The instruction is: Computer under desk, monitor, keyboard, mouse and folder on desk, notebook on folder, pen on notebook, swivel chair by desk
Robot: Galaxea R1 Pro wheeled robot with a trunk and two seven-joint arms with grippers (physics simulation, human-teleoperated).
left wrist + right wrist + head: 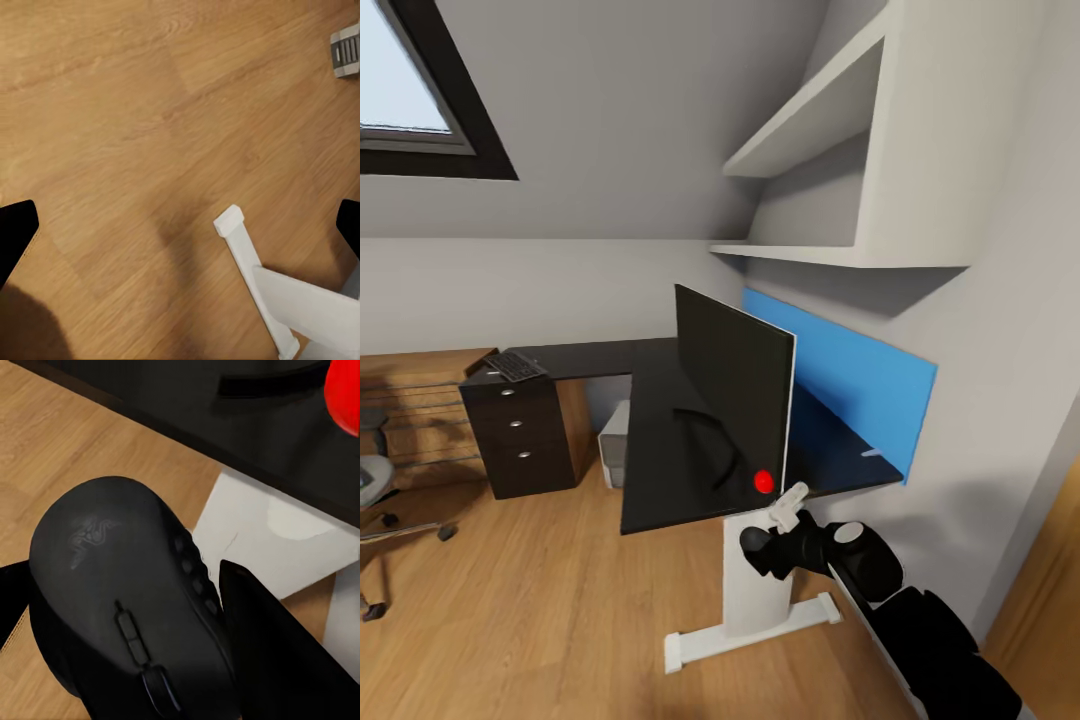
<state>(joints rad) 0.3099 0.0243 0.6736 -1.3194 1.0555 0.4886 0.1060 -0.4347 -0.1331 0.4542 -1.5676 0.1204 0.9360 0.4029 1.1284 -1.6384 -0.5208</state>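
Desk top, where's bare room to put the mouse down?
Bare desk lies between the monitor and the near front edge, and along the back run toward the keyboard. It is crowded at the monitor's curved stand and behind the screen by the blue panel. The right gripper holds the mouse.

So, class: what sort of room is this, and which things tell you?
Probably an attic bedroom set up as a study: a sloped ceiling with a skylight, a black corner desk carrying a monitor, and a swivel chair.

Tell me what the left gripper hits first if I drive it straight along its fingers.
Most likely the wooden floor: the left gripper points down at bare boards. The desk's white foot lies slightly off that line, so it probably misses it, though depth is unclear.
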